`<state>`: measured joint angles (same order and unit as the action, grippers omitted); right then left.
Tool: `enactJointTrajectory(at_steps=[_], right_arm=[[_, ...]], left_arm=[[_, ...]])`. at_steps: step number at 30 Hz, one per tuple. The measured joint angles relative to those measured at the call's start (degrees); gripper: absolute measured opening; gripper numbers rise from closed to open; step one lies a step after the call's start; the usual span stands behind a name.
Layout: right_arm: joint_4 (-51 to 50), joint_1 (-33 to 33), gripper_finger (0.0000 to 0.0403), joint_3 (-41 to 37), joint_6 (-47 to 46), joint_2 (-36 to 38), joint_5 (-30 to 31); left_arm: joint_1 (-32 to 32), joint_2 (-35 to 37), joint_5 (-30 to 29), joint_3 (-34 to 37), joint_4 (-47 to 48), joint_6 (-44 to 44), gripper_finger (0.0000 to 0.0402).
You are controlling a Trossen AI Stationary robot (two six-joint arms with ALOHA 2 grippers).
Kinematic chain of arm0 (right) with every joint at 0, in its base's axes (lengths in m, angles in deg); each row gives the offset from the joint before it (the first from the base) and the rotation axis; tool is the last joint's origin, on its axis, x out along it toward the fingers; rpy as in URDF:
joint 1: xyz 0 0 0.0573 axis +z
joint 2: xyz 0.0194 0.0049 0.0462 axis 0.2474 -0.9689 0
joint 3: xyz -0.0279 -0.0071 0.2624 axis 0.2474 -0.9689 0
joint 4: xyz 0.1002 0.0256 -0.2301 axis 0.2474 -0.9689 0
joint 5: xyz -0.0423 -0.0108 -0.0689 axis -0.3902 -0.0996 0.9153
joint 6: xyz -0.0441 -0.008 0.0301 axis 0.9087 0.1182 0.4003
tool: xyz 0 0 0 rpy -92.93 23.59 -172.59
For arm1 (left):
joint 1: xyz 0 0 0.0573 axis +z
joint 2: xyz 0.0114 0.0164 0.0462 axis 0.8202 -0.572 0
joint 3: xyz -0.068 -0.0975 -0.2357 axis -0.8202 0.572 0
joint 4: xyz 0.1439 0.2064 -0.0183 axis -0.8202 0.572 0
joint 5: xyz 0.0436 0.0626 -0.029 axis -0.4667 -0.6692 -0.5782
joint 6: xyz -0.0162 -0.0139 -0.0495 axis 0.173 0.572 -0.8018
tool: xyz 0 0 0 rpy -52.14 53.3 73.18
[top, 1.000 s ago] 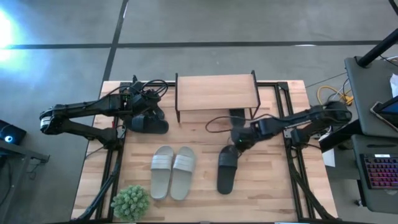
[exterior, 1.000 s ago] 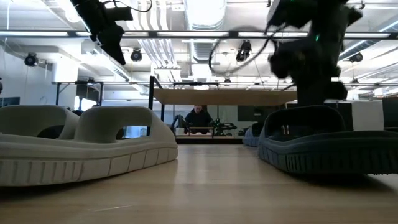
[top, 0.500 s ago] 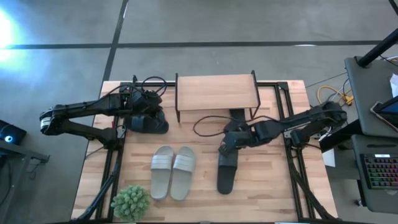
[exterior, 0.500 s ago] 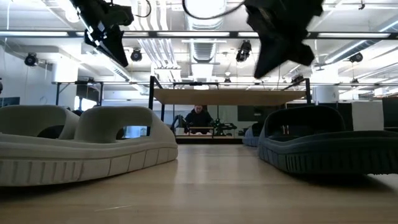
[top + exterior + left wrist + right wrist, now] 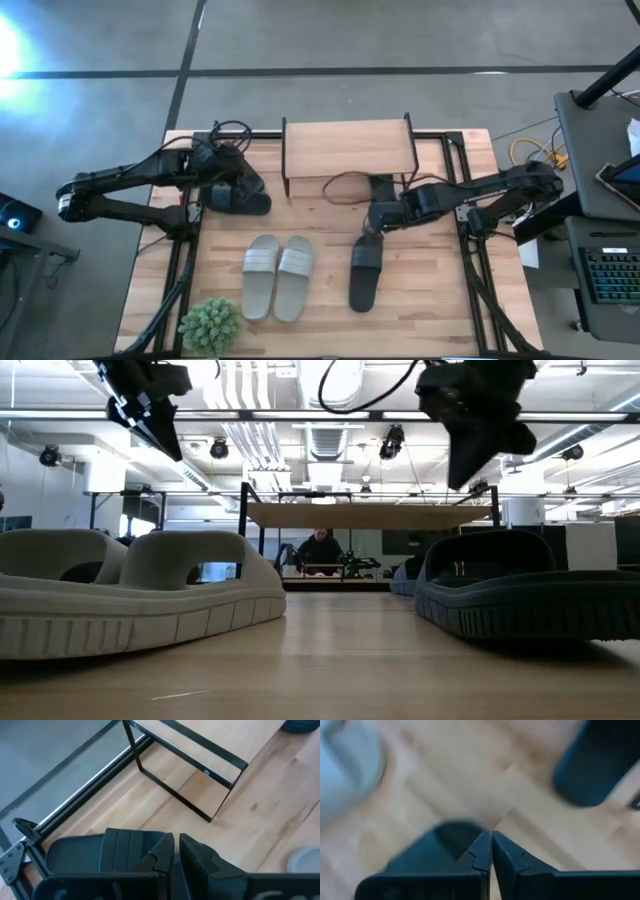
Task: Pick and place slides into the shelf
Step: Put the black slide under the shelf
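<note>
Black slide [image 5: 364, 272] lies lengthwise toward shelf [image 5: 347, 147]; right gripper [image 5: 380, 221] above it, fingers pressed together, empty.

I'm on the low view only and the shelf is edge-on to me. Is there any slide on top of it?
Observer: No. From above, the shelf's plank top holds no slide.
Operator: Which arm hangs over the black slide on my right?
Observer: The right gripper. It is shut and holds nothing, above the shelf-side end of the near black slide.
Operator: And the left arm?
Observer: The left gripper, also shut, is above another black slide that lies to the left of the shelf, out of your view.
</note>
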<state>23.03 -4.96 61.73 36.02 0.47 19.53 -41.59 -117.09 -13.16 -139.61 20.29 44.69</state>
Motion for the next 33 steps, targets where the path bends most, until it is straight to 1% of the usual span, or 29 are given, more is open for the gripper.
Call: enactJointTrajectory(at_steps=[3,6,9,13,16,23,24,26,29,31,33], right_arm=[[1.12,1.33,0.0009,-0.48,4.04,-1.06,-5.75],[2.25,3.18,0.0009,-0.57,4.78,-1.31,-9.96],[3.70,5.53,0.0009,-0.57,3.88,-1.17,-12.75],[3.93,9.61,0.0019,0.59,3.00,-2.21,-12.89],[3.94,11.43,0.0049,1.88,3.31,-4.71,-12.88],[2.59,15.54,0.0153,8.78,3.96,-13.74,-11.23],[2.36,16.44,0.0163,10.38,4.16,-15.13,-10.17],[-1.78,18.50,0.0174,14.15,3.32,-18.20,-5.27],[-13.47,22.14,0.0177,20.90,-0.29,-23.21,6.09],[-20.73,24.06,0.0176,24.95,-3.40,-26.28,12.49],[-25.63,25.13,0.0177,27.93,-5.37,-29.14,14.89]], left_arm=[[-0.01,0.35,1.25,0.54,0.06,-0.05,0.0015],[-0.02,0.17,2.60,0.90,0.43,-0.05,0.0015],[-0.02,-0.38,2.80,0.90,0.52,-0.05,0.0015],[-0.02,-1.06,2.79,0.90,0.53,0.42,0.0015],[-0.02,-1.31,2.78,0.90,0.65,2.33,0.0015],[-0.02,-1.01,2.54,0.94,1.01,6.15,0.0015],[-0.02,-0.80,2.51,0.94,1.03,6.78,0.0015],[-0.07,-0.61,2.30,0.94,1.04,8.51,0.0015],[-0.11,-0.06,1.57,0.96,1.14,10.58,0.0015],[-0.11,0.44,0.71,1.00,1.51,11.26,0.0015],[-0.11,0.83,0.40,1.22,2.10,12.26,0.0015]])
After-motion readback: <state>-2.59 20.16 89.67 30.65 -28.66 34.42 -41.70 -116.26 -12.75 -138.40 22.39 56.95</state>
